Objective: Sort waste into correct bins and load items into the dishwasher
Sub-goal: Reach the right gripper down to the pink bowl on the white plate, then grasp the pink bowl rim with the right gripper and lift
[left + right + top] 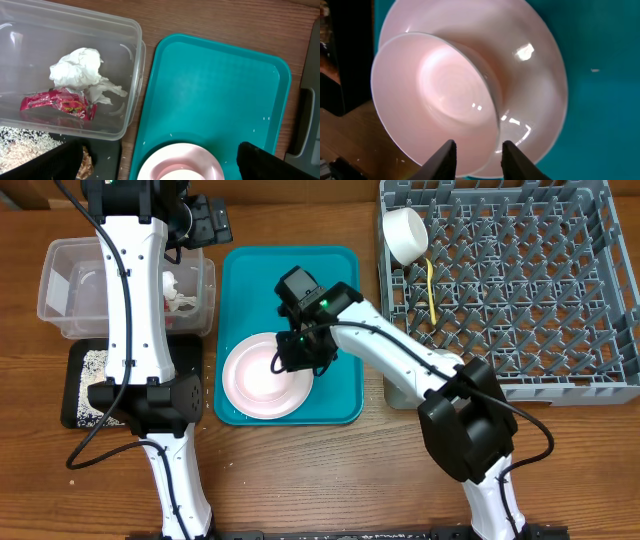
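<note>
On the teal tray (pixel 340 290) lies the pale pink plate (pixel 540 70) with a white bowl (pixel 430 100) resting on it. My right gripper (pixel 480 155) is low over them. Its jaws straddle the bowl's near rim, one finger inside and one outside, with gaps still showing. My left gripper (pixel 165 165) hangs wide open above the tub and tray, holding nothing. The clear tub (pixel 131 35) holds crumpled white paper (pixel 77 70) and a red wrapper (pixel 59 104). Rice (pixel 20 137) and brown crumbs (pixel 86 162) lie in the black tray (pixel 75 385).
The grey dish rack (pixel 520 290) fills the right side, with a white cup (pixel 405 232) in its far-left corner and a yellow spoon (pixel 432 285) beside it. A few rice grains dot the teal tray. The left arm stretches over the black tray and the tub.
</note>
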`<state>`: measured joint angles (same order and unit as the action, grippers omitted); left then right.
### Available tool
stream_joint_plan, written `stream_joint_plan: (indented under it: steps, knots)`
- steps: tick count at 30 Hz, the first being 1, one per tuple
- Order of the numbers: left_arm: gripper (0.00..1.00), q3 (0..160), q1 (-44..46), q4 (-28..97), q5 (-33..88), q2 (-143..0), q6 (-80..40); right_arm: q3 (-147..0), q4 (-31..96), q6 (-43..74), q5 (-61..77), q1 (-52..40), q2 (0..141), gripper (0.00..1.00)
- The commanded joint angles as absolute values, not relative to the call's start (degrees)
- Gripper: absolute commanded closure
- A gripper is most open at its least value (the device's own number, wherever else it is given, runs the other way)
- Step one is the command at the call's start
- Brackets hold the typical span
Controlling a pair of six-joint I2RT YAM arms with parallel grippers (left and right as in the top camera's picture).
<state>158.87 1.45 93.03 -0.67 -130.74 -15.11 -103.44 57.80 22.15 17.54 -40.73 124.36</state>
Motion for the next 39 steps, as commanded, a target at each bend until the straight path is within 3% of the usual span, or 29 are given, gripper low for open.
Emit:
stream_joint_plan:
  steps: [1,15,23,27,33,39]
  knots:
    - [0.0,158.71,1.15,92.92,-0.19,-130.19,-15.46,-101.56,56.38,24.84,16.58,-41.8,124.18,0.7]
    - [0.0,158.71,1.15,92.92,-0.19,-130.19,-15.46,-99.02,53.84,27.46,11.07,-41.8,124.18,0.75]
    - [0.0,158.71,1.15,92.92,-0.19,-130.19,-15.46,-106.5,59.83,26.63,8.01,-41.52,120.42,0.57]
    - [0.0,158.71,1.15,92.92,-0.19,-130.19,-15.46,-106.21,61.14,27.33,4.86,-41.52,120.05,0.55]
    - [0.0,158.71,1.15,92.92,-0.19,-130.19,-15.46,-101.12,59.99,30.13,1.54,-41.52,120.44,0.56]
    - [0.0,158.71,1.15,92.92,-0.19,-130.19,-15.46,-94.8,55.61,31.59,1.58,-41.67,120.55,0.68]
